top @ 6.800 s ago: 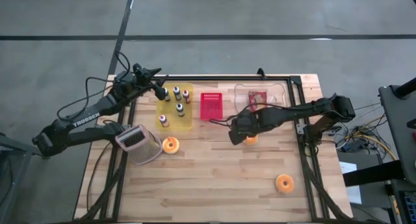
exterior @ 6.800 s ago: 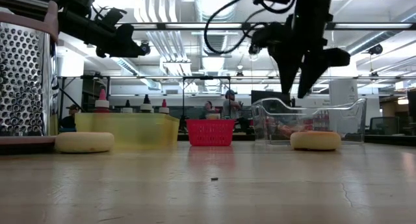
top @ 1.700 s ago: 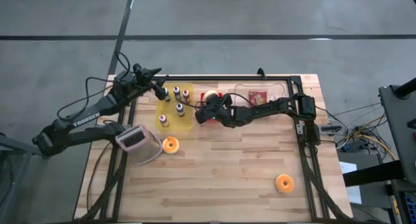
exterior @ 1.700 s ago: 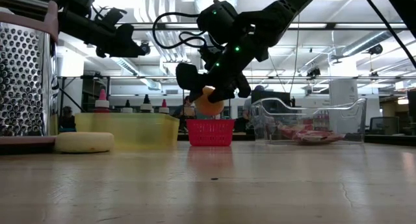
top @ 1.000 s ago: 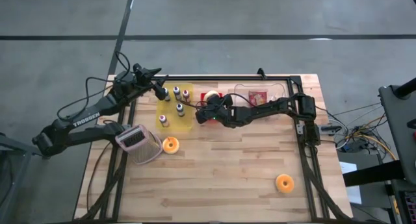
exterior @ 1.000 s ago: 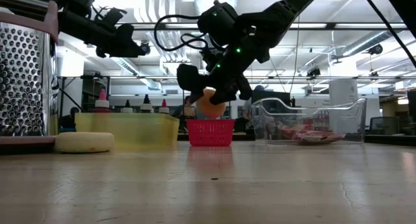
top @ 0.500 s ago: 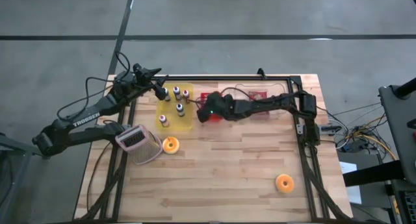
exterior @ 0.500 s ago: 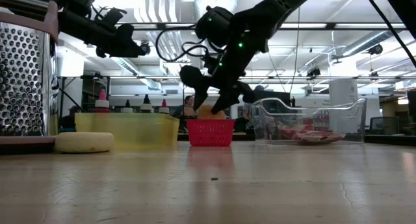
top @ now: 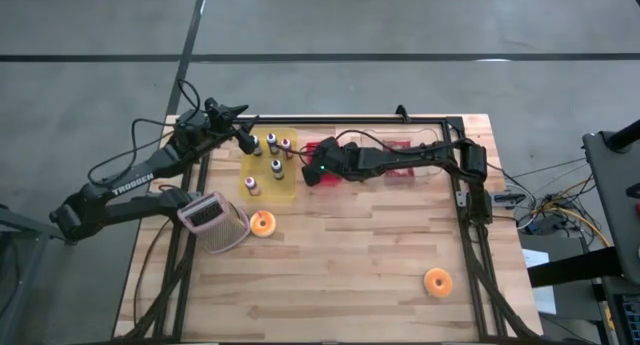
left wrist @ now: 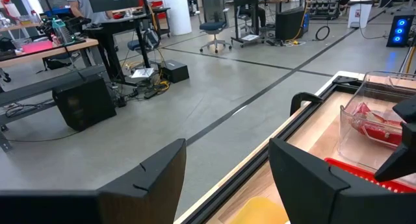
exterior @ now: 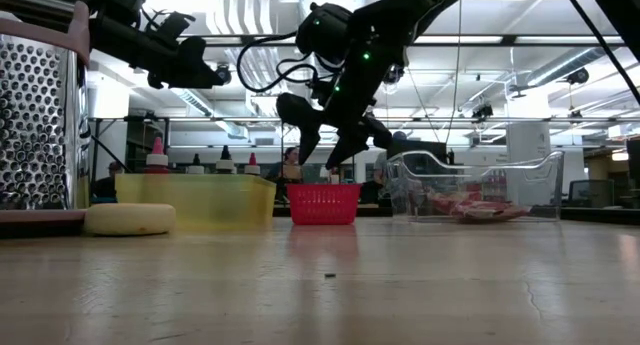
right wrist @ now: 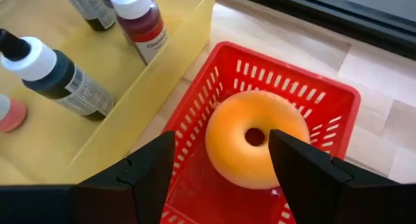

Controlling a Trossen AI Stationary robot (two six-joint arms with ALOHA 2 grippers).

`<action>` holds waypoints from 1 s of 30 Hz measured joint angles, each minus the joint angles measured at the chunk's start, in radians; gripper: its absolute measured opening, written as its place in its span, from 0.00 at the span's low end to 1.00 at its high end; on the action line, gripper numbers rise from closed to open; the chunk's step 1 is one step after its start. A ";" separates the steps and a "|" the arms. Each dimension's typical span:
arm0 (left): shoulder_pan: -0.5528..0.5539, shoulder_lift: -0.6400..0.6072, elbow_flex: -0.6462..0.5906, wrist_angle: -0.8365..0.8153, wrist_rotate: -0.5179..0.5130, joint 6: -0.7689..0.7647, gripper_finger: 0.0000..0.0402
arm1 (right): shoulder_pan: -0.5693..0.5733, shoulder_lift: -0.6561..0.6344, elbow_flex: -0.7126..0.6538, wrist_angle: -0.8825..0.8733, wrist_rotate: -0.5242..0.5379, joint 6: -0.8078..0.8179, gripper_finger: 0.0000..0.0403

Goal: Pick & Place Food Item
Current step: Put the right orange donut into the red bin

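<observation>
A: Where is the doughnut [right wrist: 257, 145]?

B: Inside the red basket [right wrist: 325, 130], lying flat with its hole facing up. It is a ring, so no long axis shows. Only the right wrist view shows it; from above, the right gripper [top: 313, 171] covers the basket.

A: Is that gripper grasping it?

B: No. Its fingers [right wrist: 153, 165] are spread apart, one on each side of the doughnut and clear of it. The low view shows the right gripper [exterior: 325, 135] hanging above the basket [exterior: 323, 203], fingers apart and empty.

A: And the other arm?

B: The left gripper [top: 243, 137] waits at the table's far left corner, beside the yellow tray [top: 268, 188] of bottles [top: 276, 167], its fingers [left wrist: 156, 178] wide apart and empty.

A: Other doughnuts?

B: One doughnut [top: 262, 222] beside the grater [top: 212, 221], another [top: 437, 281] near the front right.
</observation>
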 joint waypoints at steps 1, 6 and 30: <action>0.000 0.000 0.000 0.000 0.000 0.000 0.55 | 0.001 0.000 0.000 0.001 0.006 0.001 0.61; 0.000 0.000 0.000 0.000 0.000 0.000 0.55 | 0.041 -0.001 0.000 0.030 0.152 0.003 0.61; 0.000 0.000 0.000 0.000 0.000 0.000 0.55 | 0.323 -0.097 0.000 -0.085 0.601 0.016 0.59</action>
